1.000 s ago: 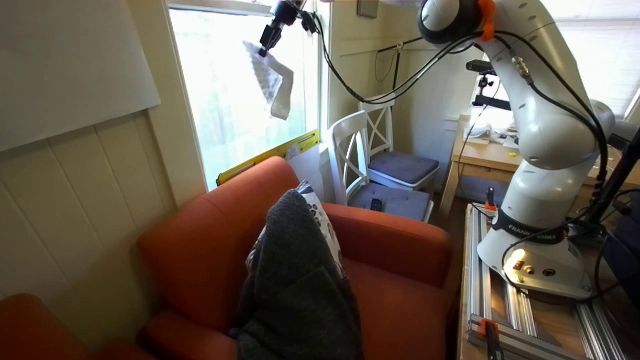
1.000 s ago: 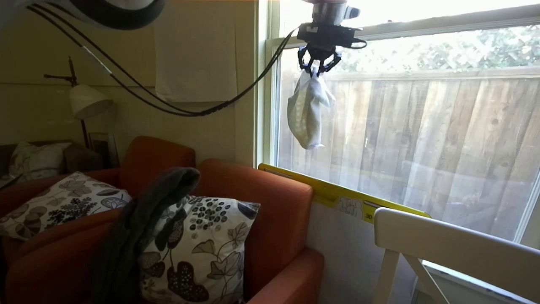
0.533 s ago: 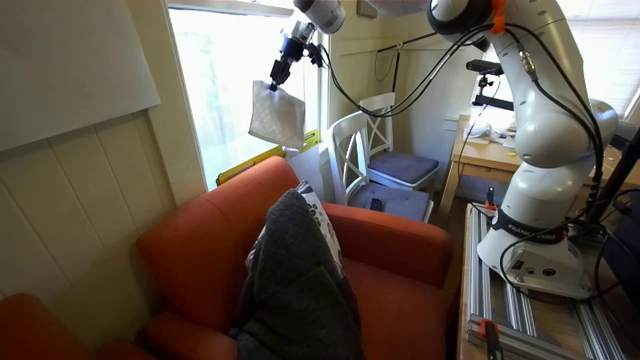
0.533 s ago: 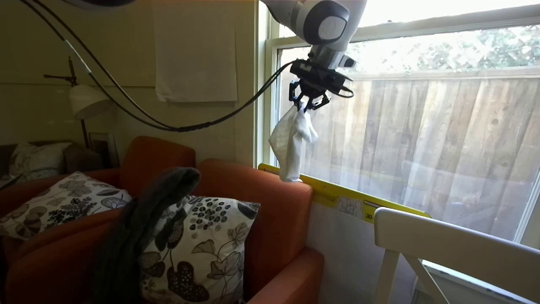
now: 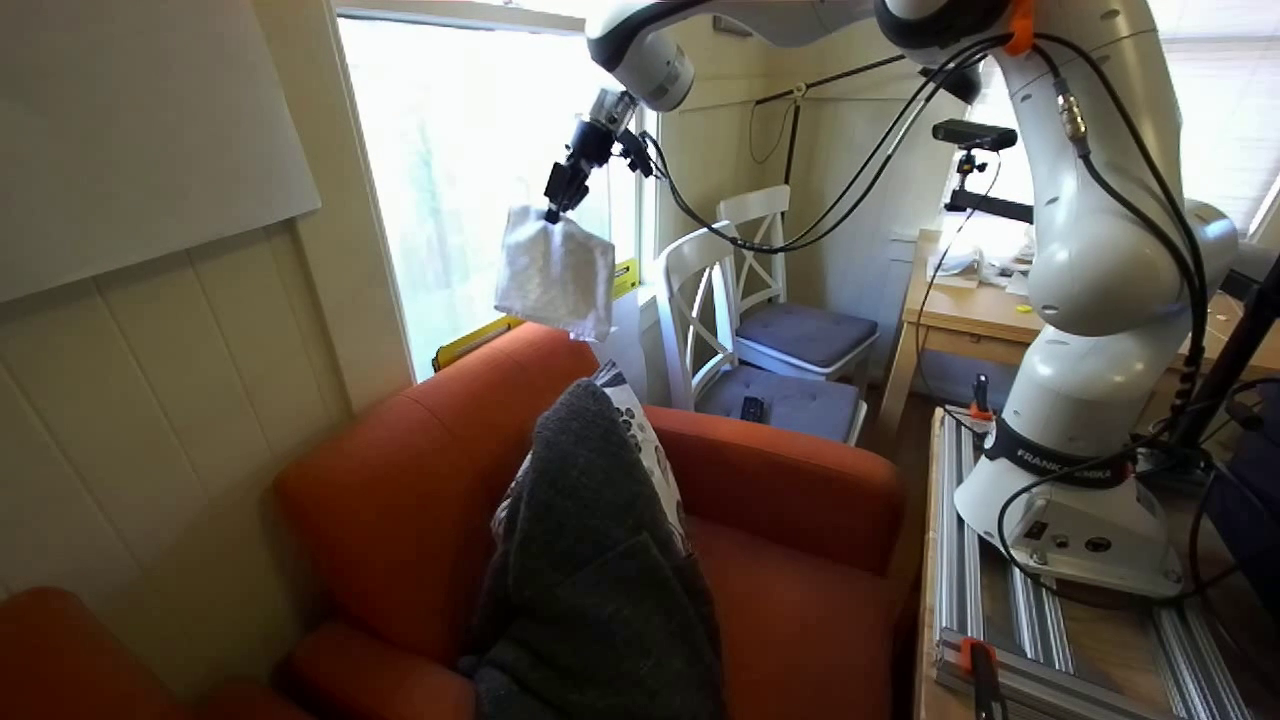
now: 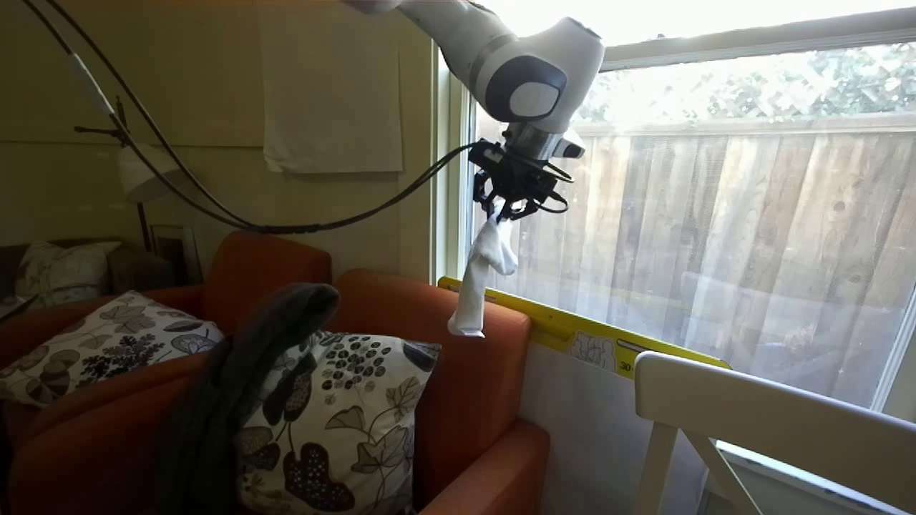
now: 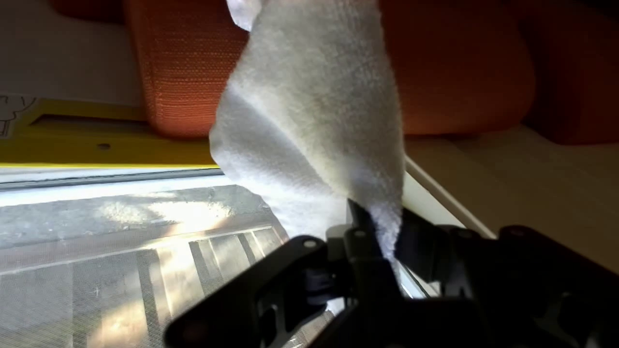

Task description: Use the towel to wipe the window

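Gripper point(image 7: 382, 217), nearest of everything in the wrist view, reaches in from 6 o'clock and is clenched on a white towel point(image 7: 314, 111). From that pinch the towel spreads up toward 12 o'clock, a diagonal fold across it catching the light. In both exterior views it hangs below the gripper, toward 6 o'clock, a narrow strip down to its slim hem point(image 6: 466, 332) in an exterior view where it is seen edge-on.

Just past the towel comes an orange armchair point(image 7: 188, 82), its back showing at 10 and 2 o'clock either side of the towel in the wrist view. The towel's lower part overlaps that back in both exterior views; whether they touch, I cannot tell.

Farther off, a yellow bar point(image 7: 72, 145) runs along 9 o'clock in the wrist view, part of it hidden behind the armchair. Then comes the window point(image 5: 450, 190), at 8 o'clock in the wrist view and washed white between 10 and 11 o'clock in an exterior view. Contact between towel and window cannot be made out.

Outside, a fence point(image 6: 715, 222) of upright wooden boards stands at 3 o'clock in an exterior view, with pale foliage point(image 6: 751, 86) above it toward 2 o'clock.
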`<action>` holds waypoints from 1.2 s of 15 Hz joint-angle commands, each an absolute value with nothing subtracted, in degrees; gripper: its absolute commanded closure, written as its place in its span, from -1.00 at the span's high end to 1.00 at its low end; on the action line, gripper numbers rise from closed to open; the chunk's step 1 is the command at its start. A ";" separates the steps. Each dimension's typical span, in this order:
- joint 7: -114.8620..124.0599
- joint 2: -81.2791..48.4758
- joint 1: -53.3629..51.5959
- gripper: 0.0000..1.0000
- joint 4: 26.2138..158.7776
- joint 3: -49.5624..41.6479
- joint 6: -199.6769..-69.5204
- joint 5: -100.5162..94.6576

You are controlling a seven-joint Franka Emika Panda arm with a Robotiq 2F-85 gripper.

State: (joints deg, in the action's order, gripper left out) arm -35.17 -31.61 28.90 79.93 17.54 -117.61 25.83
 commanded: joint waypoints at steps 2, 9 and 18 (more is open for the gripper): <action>-35.78 -30.98 24.95 -0.93 79.42 12.71 -116.56 27.75; -35.19 -32.69 17.36 -0.93 78.93 9.05 -118.40 26.40; -34.78 -39.50 11.77 -0.93 76.05 7.83 -127.29 21.92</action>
State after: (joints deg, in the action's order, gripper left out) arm -35.22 -35.92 13.50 79.73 8.79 -126.05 24.88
